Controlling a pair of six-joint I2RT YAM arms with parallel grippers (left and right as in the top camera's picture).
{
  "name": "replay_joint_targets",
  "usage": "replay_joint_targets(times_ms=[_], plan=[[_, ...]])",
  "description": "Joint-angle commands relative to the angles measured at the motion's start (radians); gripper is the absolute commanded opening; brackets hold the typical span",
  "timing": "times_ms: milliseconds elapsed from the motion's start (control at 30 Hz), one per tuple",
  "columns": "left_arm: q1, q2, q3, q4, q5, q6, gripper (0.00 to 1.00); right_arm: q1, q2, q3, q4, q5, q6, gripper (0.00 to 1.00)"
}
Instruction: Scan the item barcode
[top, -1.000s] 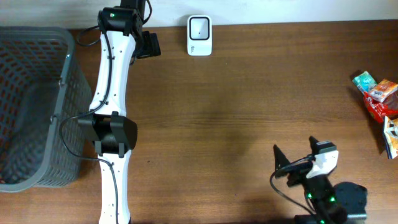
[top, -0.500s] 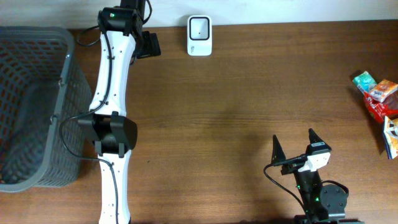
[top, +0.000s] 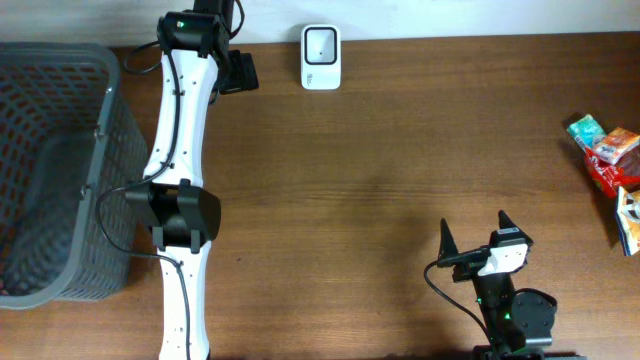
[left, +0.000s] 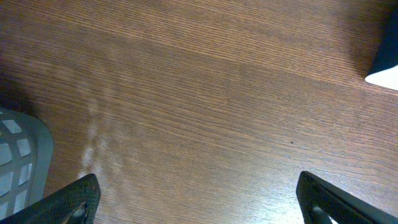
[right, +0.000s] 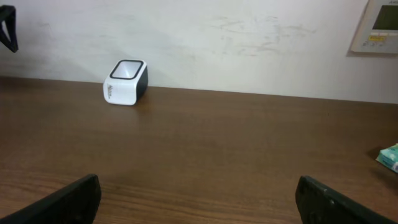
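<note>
The brown desk (top: 400, 150) is carrying everything here, and a grey basket (top: 50, 170) is taking up its left end. The left arm (top: 180, 150) is lying stretched along the basket's side, its gripper (left: 198, 198) hanging spread open and empty over bare wood at the far edge. The right arm (top: 510, 310) is sitting at the near edge, and its gripper (top: 474, 232) is likewise standing wide and grasping nothing, facing the far wall.

The white scanner (top: 321, 57) is standing at the far edge, just beside the left gripper and well apart from the right one. The snack packets (top: 605, 150) to be scanned are lying in a small heap at the desk's right edge, partly cut off from view, so I cannot tell how any single one is lying lengthwise. They are sitting to the right of the right gripper and farther back. To my eye that arm is much the nearer, and would need swinging rightward to reach them.
</note>
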Motion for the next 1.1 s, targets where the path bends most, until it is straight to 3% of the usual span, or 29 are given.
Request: replay_joint_targets(times_ms=[0, 1067], plan=[[0.002, 0.001, 0.003, -0.001, 0.000, -0.010, 0.99, 0.008, -0.009, -0.008, -0.008, 0.034, 0.008, 0.98], [0.004, 0.001, 0.003, -0.001, -0.001, -0.009, 0.99, 0.008, -0.009, -0.008, -0.006, 0.040, 0.033, 0.99]])
